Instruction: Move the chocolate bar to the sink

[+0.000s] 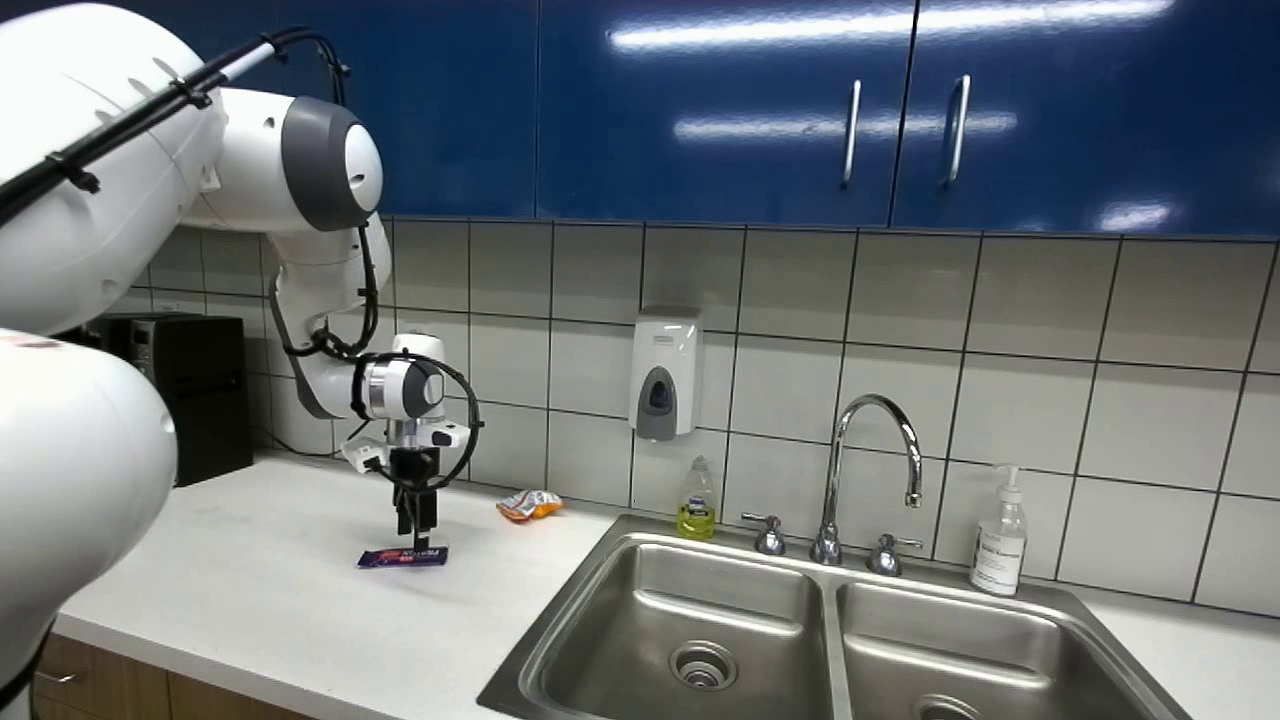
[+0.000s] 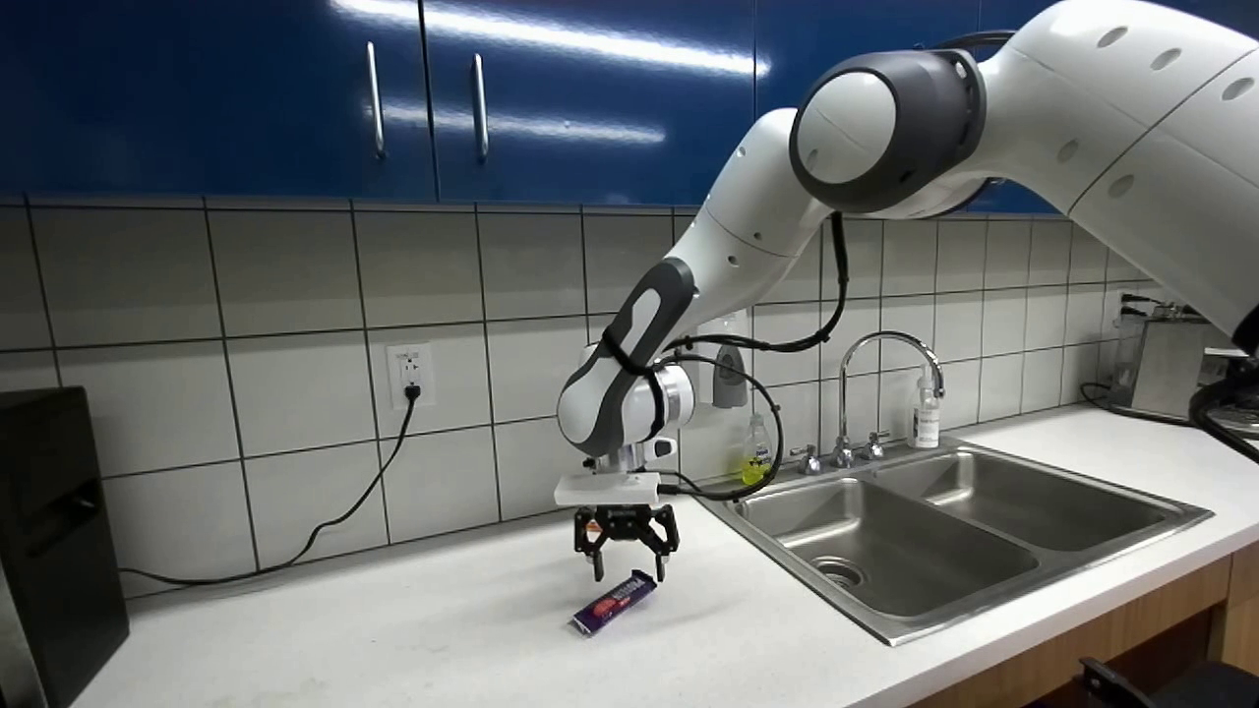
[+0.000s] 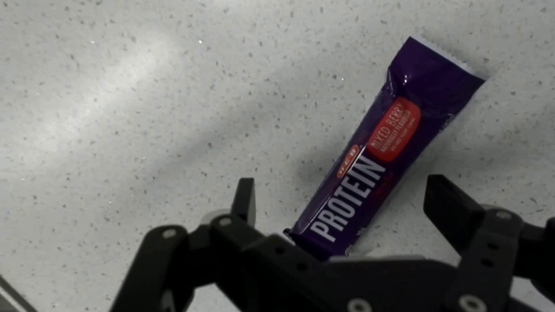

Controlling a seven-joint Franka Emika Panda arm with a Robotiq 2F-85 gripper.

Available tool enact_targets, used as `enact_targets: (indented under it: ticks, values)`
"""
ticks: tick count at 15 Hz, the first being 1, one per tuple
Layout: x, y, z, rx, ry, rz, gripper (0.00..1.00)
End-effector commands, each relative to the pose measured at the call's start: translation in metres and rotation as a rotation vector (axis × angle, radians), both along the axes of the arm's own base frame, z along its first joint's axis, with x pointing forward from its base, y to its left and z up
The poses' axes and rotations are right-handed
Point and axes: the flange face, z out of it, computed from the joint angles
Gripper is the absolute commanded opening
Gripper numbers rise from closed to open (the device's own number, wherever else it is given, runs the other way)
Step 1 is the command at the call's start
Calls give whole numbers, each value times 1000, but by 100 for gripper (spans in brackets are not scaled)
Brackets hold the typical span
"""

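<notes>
The chocolate bar (image 1: 385, 558), in a dark purple wrapper with a red patch, lies flat on the white counter; it also shows in an exterior view (image 2: 612, 602) and in the wrist view (image 3: 368, 169), slanting up to the right. My gripper (image 2: 629, 573) is open and empty above the bar, pointing down. In the wrist view the fingertips (image 3: 340, 188) stand apart, one on each side of the bar's lower part, not closed on it; the bar's lower end is partly hidden by the gripper. The steel double-basin sink (image 1: 832, 640) also shows in an exterior view (image 2: 1067, 559).
An orange packet (image 1: 530, 505) lies near the tiled wall. A yellow-green soap bottle (image 1: 697, 500), the chrome faucet (image 1: 835, 470) and a pump bottle (image 1: 1000, 540) stand along the sink's back edge. A black box-shaped appliance (image 2: 59, 531) stands on the counter, with blue cabinets above.
</notes>
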Motion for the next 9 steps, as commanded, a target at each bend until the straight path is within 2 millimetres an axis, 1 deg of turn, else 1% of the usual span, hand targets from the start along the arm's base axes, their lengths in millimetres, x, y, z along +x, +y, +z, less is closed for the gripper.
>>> enact_targets:
  ticks: [1,6,9]
  values:
    - [-1,2,0,-34,-20,-47,100]
    - [1,5,-9,-45,-21,-73,100]
    - [2,6,-18,-55,-24,-83,100]
